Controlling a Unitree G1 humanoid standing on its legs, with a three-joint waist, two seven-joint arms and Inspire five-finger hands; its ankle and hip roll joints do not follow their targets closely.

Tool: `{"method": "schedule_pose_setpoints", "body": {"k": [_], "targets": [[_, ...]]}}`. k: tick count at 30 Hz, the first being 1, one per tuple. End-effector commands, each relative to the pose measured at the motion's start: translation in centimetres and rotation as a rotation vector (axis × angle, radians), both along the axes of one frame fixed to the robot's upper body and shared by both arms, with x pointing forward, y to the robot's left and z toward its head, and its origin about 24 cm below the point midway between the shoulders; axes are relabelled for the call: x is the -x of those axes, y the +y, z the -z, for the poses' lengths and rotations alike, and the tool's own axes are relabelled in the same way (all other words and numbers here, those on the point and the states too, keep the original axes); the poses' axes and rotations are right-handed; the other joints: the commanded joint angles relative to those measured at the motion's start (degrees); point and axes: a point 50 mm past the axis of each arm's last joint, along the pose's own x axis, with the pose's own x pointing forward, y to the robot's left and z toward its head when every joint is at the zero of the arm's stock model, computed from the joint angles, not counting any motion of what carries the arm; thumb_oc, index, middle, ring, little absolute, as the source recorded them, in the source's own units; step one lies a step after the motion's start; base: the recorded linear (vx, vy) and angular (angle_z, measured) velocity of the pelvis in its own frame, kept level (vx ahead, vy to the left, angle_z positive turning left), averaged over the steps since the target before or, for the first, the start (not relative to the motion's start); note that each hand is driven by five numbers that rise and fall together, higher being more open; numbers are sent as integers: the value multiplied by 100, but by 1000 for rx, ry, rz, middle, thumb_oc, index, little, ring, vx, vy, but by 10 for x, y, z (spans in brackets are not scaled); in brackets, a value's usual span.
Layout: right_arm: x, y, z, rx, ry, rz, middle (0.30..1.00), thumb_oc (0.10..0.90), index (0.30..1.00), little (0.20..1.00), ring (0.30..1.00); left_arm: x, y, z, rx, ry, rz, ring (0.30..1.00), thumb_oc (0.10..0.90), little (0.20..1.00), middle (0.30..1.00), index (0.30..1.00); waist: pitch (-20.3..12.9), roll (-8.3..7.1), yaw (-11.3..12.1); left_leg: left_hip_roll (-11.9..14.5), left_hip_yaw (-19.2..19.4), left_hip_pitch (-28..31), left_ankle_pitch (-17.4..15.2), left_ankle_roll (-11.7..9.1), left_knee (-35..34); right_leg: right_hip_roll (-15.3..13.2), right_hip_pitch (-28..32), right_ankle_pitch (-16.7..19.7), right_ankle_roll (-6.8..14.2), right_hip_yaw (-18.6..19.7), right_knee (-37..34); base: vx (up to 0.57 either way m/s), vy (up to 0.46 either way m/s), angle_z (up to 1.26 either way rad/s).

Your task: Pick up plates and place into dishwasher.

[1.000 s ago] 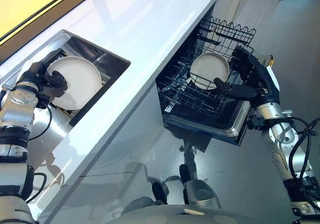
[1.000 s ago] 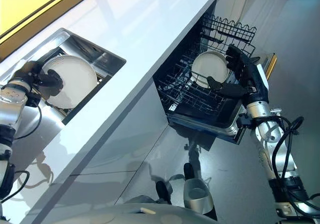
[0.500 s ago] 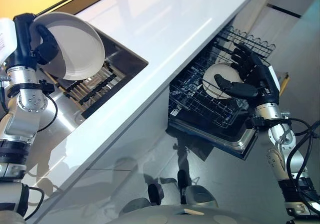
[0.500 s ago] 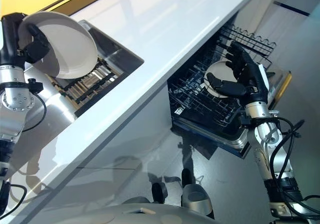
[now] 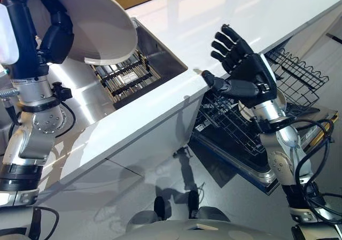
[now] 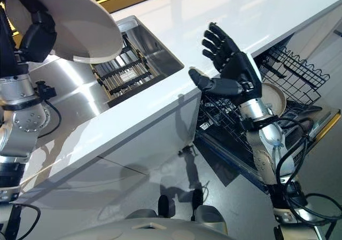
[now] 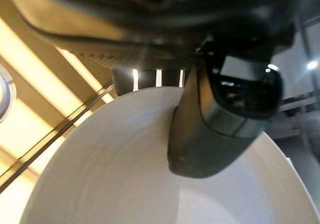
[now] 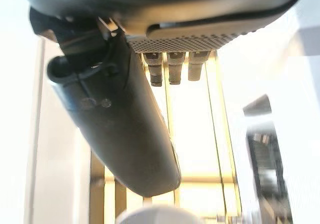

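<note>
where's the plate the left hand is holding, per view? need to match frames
Left eye view: white plate at upper left, pinched by the left hand above the sink.
Right eye view: upper left too, left hand on its near edge.
Left wrist view: lower part, thumb across its rim.
Right wrist view: a pale curved sliver at the bottom edge, cannot tell what it is.
Shared landmark: the sink's dark rack, just beneath the plate.
</note>
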Motion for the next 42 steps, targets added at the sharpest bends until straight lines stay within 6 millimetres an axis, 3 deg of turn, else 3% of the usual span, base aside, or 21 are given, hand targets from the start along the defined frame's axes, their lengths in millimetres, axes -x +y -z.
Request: {"method": "schedule_pose_setpoints", "body": {"k": [1, 12, 17, 24, 31, 42], "targets": [[15, 22, -48, -19, -273, -133, 900, 800, 900, 900, 900, 0, -14, -22, -53, -129, 70, 300, 100, 200, 300, 300, -898, 53, -89, -178, 175, -187, -644, -5, 449, 75, -131, -1355, 304, -234, 1324, 17, -19, 4], [12, 56, -50, 34, -268, -304, 900, 800, 900, 900, 900, -7, -45, -21, -68, -123, 207, 300, 100, 200, 300, 300, -863, -23, -51, -264, 215, -143, -848, 28, 762, 91, 18, -1278, 268, -212, 1154, 5, 0, 0], [12, 66, -48, -17, -231, -345, 900, 800, 900, 900, 900, -8, -66, -18, -76, -104, 333, 300, 100, 200, 300, 300, -859, -5, -77, -231, 160, -101, -792, 74, 638, 53, -101, -1384, 326, -211, 1515, 0, 0, 0], [17, 69, -42, -54, -220, -380, 900, 800, 900, 900, 900, -3, -89, -10, -135, -78, 466, 300, 100, 200, 300, 300, -802, -19, -101, -232, 145, -81, -806, 127, 617, 0, -184, -1413, 378, -212, 1736, 0, 0, 0], [19, 77, -37, -76, -193, -417, 900, 800, 900, 900, 900, 5, -113, 7, -208, -4, 570, 300, 100, 200, 300, 300, -793, -65, -61, -333, 252, -172, -1015, 106, 1024, 51, 0, -1299, 302, -171, 1220, -1, 0, -1], [21, 76, -36, -107, -199, -397, 900, 800, 900, 900, 900, 2, -122, 9, -248, 33, 584, 300, 100, 200, 300, 300, -738, -28, -90, -245, 115, -85, -821, 180, 622, -25, -271, -1281, 442, -217, 1828, -17, -1, -1]]}}
